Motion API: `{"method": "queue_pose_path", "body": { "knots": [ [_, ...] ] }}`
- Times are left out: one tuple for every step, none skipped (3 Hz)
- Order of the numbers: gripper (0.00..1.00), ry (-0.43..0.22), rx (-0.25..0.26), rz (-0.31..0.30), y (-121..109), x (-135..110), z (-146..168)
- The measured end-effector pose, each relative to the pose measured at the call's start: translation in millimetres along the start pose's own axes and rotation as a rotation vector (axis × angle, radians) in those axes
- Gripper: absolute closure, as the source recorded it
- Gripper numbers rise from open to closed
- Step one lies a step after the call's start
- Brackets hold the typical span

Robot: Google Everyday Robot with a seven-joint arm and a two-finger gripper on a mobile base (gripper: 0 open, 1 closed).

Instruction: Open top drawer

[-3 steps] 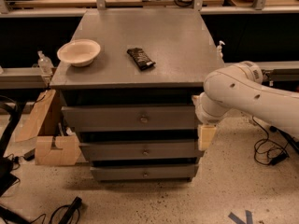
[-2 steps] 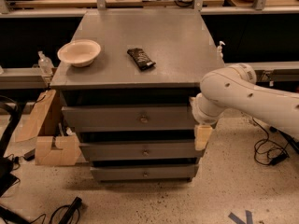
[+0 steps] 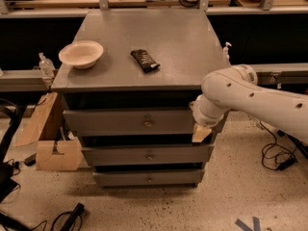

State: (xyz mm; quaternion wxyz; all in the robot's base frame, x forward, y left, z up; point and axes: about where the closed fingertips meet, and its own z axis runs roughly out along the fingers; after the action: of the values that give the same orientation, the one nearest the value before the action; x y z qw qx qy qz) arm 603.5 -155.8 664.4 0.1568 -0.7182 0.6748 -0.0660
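Observation:
The top drawer (image 3: 110, 121) is the widest grey front, just under the cabinet top, with a small round metal knob (image 3: 148, 123) at its centre. It looks closed, flush with the cabinet. My gripper (image 3: 201, 132) hangs from the white arm (image 3: 250, 97) at the drawer front's right end, to the right of the knob and about level with the drawer's lower edge. The mid-sized drawer (image 3: 147, 155) and the smallest drawer (image 3: 148, 178) sit below, both closed.
A cream bowl (image 3: 81, 54) and a dark snack bar (image 3: 145, 60) lie on the cabinet top (image 3: 187, 47). A cardboard box (image 3: 55, 153) stands at the left of the cabinet. Cables (image 3: 276, 158) lie on the floor at the right and at the lower left.
My arm and gripper have shifted slightly left, closer to the right end of the top drawer front. The drawers have not moved.

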Motion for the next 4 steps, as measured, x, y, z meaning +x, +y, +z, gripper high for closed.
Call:
{"method": "queue_pose_path", "body": {
  "knots": [
    [0.60,-0.005,-0.005,-0.005,8,-10,-13],
    [0.84,-0.009,-0.003,0.003,16,-14,-25],
    [1.00,-0.009,-0.003,0.003,12,-16,-36],
    [1.00,-0.009,-0.003,0.003,12,-16,-36]
  ]
}}
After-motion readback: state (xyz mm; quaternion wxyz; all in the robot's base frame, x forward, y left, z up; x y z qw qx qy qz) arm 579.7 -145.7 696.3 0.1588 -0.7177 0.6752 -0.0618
